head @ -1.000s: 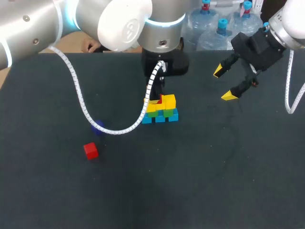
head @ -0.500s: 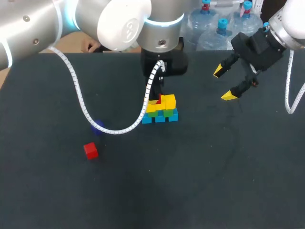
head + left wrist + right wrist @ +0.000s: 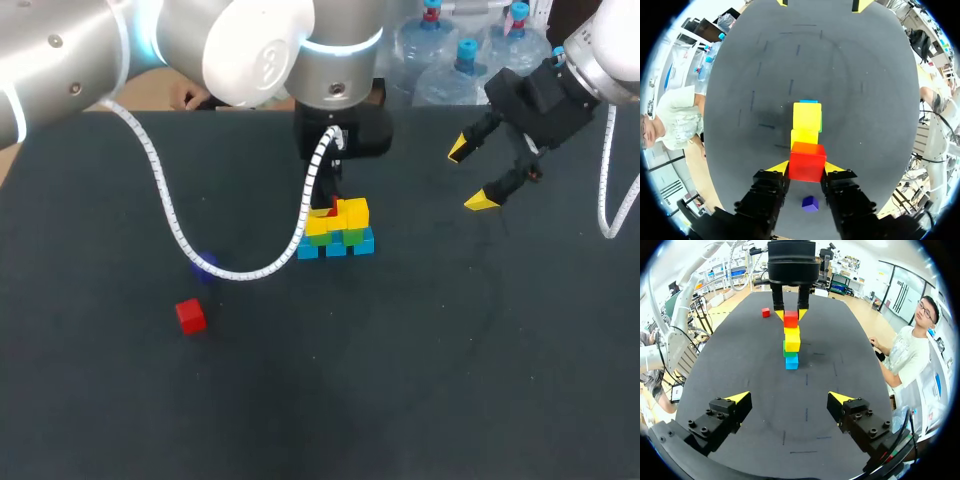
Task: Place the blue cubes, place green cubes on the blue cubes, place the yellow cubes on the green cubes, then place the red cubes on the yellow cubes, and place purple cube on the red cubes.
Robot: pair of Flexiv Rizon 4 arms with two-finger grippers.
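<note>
A stack stands mid-table: blue cubes [image 3: 336,247] at the bottom, green cubes [image 3: 320,238] on them and yellow cubes [image 3: 350,214] above. My left gripper [image 3: 807,167] is directly over the stack, shut on a red cube [image 3: 807,161], which is right on top of a yellow cube [image 3: 804,136]; whether they touch is unclear. In the right wrist view the red cube [image 3: 791,318] tops the column of yellow [image 3: 792,340], green [image 3: 788,353] and blue [image 3: 792,361]. My right gripper [image 3: 470,175] hangs open and empty, off to the stack's right.
A second red cube [image 3: 190,316] lies loose at the left front of the table. A purple cube [image 3: 205,266] sits just behind it, partly covered by my left arm's white cable [image 3: 170,215]. The dark table [image 3: 450,380] is bare elsewhere.
</note>
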